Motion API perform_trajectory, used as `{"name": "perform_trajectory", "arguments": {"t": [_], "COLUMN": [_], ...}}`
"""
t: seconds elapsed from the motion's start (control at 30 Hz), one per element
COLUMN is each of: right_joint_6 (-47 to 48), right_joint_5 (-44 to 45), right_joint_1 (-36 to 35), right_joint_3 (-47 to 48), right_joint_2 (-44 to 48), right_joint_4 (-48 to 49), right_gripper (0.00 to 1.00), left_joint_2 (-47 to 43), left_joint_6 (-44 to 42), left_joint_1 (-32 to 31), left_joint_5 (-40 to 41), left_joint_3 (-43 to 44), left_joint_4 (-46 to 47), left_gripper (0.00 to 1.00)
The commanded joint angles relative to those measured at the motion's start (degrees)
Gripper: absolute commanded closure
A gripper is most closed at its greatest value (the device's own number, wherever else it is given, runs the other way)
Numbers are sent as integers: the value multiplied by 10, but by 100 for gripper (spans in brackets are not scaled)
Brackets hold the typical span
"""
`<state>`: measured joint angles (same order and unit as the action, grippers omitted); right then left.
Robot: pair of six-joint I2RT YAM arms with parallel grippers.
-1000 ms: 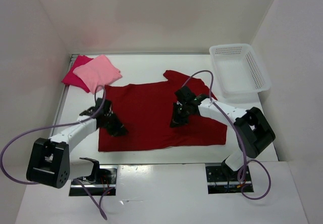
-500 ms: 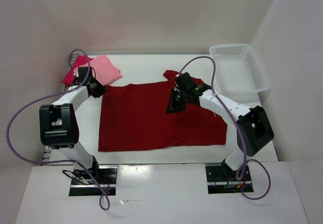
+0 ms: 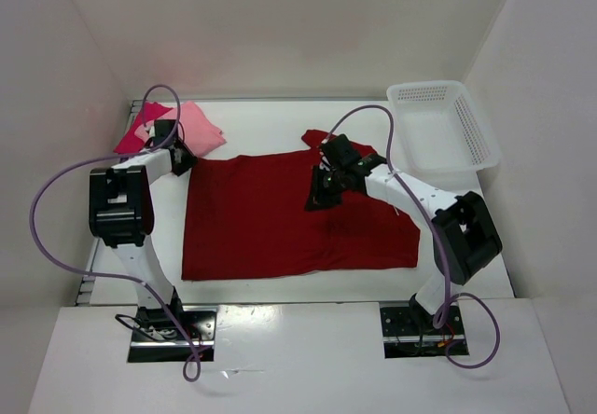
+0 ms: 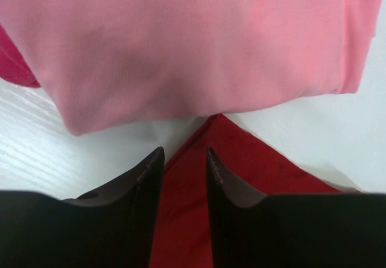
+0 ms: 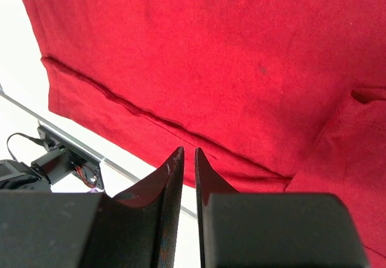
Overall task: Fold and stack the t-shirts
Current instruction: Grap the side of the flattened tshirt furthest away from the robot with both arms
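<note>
Down at the left gripper (image 4: 184,153), the jaws stand a little apart with nothing clamped between them. In the gap we see the pointed corner of the dark red t-shirt (image 3: 280,218), lying flat on the white table (image 3: 270,120). Just past the fingertips, filling the upper part of the wrist view, is the folded light pink t-shirt (image 4: 193,44), its edge meeting that corner.

Over to the right gripper (image 5: 187,152): the jaws are drawn to a thin slit above the middle of the dark red t-shirt, and we cannot tell whether they nip any cloth. Beyond them the hem runs across the lower left of the wrist view, and a small fold shows at the right edge.

Pulling back to the overhead view, the light pink t-shirt sits on the crimson-pink t-shirt (image 3: 131,137) in the upper left, so we'd call those two folded and stacked. The dark red one is spread wide across the centre, barely folded, so it has yet to be folded and set on the pile. The white mesh basket (image 3: 485,153) stands at the upper right, well apart.
</note>
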<state>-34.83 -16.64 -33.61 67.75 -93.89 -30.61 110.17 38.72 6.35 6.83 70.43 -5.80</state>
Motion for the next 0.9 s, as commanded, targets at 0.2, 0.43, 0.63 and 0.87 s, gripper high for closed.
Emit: {"name": "perform_trajectory", "arguments": {"t": [0.2, 0.43, 0.63, 0.87], "right_joint_6": [5, -1, 5, 5], "right_joint_5": [-15, -15, -4, -4], "right_joint_1": [4, 4, 9, 9], "right_joint_3": [30, 49, 88, 94], "right_joint_2": [-8, -8, -8, -2], "right_joint_4": [16, 16, 4, -2], "right_gripper": [83, 83, 80, 80], "left_joint_2": [22, 57, 62, 44], "left_joint_6": [-54, -67, -67, -54], "left_joint_1": [-1, -20, -20, -20], "left_joint_5": [-9, 6, 12, 38], "left_joint_3": [51, 95, 106, 82], "left_joint_4": [48, 10, -21, -29], "left_gripper": [59, 59, 63, 52]}}
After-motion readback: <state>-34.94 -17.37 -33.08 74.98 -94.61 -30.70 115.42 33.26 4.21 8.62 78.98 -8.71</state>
